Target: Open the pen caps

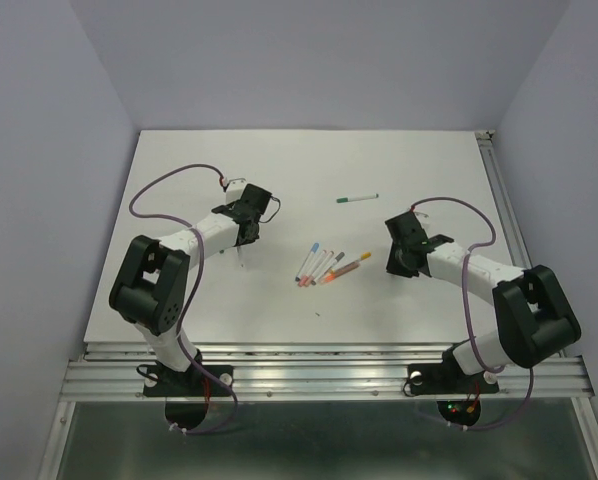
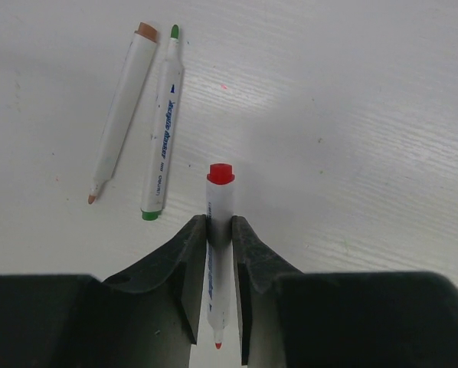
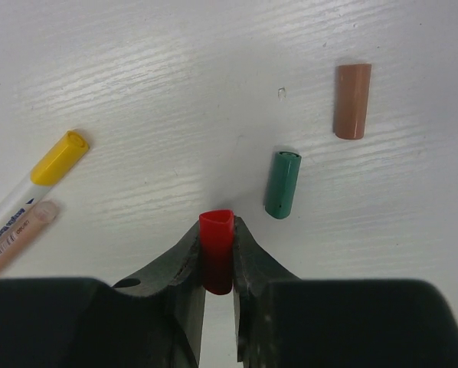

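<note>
Two grippers: I see both clenched, each on its own piece, well apart across the table (image 1: 179,170) in my top view.
Left gripper (image 2: 220,224): its fingers press both sides of the whitish barrel of the red pen (image 2: 220,201), low centre of my left wrist view.
Red pen: uncapped; I see its red nib at the bottom edge between the fingers and its red end plug pointing up the frame.
Right gripper (image 3: 216,239): clamped on the red cap (image 3: 216,224), low centre of my right wrist view, the cap's upper end poking past the fingertips.
Green cap (image 3: 282,184): loose on the table just right of the red cap, not touching it.
Brown cap (image 3: 352,100): loose in the upper right, apart from the green one.
Yellow cap (image 3: 59,156): seated on the yellow pen (image 3: 7,203) at the left edge, a pink-capped pen (image 3: 26,222) just below it.
Upper left of my left wrist view: a brown-tipped pen (image 2: 122,115) and a green-tipped pen (image 2: 164,126) lie side by side, both bare-nibbed.
Centre of my top view: a pile of pens (image 1: 324,265) between the two arms.
</note>
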Robot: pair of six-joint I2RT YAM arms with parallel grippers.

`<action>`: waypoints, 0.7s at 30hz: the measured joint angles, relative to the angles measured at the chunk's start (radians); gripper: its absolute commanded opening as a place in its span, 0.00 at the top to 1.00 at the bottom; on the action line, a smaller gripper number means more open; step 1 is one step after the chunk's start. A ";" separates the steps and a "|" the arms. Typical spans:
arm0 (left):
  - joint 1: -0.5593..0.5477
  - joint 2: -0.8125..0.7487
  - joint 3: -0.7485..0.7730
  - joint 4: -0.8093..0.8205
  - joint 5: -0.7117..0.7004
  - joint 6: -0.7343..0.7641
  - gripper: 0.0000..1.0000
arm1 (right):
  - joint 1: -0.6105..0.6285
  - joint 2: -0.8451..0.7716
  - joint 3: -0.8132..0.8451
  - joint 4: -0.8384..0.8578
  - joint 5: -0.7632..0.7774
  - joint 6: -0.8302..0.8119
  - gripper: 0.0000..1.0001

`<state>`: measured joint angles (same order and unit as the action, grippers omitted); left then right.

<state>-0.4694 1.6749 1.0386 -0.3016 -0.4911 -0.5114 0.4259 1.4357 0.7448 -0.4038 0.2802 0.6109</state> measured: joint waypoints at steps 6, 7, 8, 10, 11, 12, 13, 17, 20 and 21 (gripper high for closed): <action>0.000 0.000 0.000 -0.010 -0.010 0.006 0.53 | -0.003 0.000 0.000 0.000 0.000 -0.006 0.75; 0.000 0.000 0.000 -0.011 -0.011 0.006 0.51 | -0.005 0.000 0.000 0.000 0.000 -0.006 0.75; 0.000 0.000 0.001 -0.011 -0.010 0.006 0.49 | -0.006 0.000 0.000 0.000 0.000 -0.006 0.75; 0.000 0.000 0.003 -0.014 -0.010 0.006 0.46 | -0.009 0.000 0.000 0.000 0.000 -0.005 0.75; 0.000 0.000 0.003 -0.014 -0.010 0.006 0.45 | -0.009 0.000 0.000 0.000 0.000 -0.005 0.75; 0.000 0.000 0.004 -0.014 -0.010 0.006 0.44 | -0.010 0.000 0.000 0.000 0.000 -0.005 0.75; 0.000 0.000 0.004 -0.014 -0.009 0.006 0.43 | -0.011 0.000 0.000 0.000 0.000 -0.005 0.74; 0.000 -0.005 0.004 -0.018 0.010 0.008 0.31 | -0.014 0.000 0.000 0.000 0.000 -0.004 0.73; 0.000 -0.038 0.003 -0.016 0.057 0.019 0.22 | -0.014 0.000 0.000 -0.002 0.000 0.001 0.69; 0.000 -0.066 0.003 -0.012 0.079 0.027 0.11 | -0.014 0.000 0.000 -0.002 0.000 0.005 0.69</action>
<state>-0.4690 1.6093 1.0412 -0.3138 -0.4126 -0.4847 0.4122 1.4361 0.7444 -0.4057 0.2798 0.6163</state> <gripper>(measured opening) 0.724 0.297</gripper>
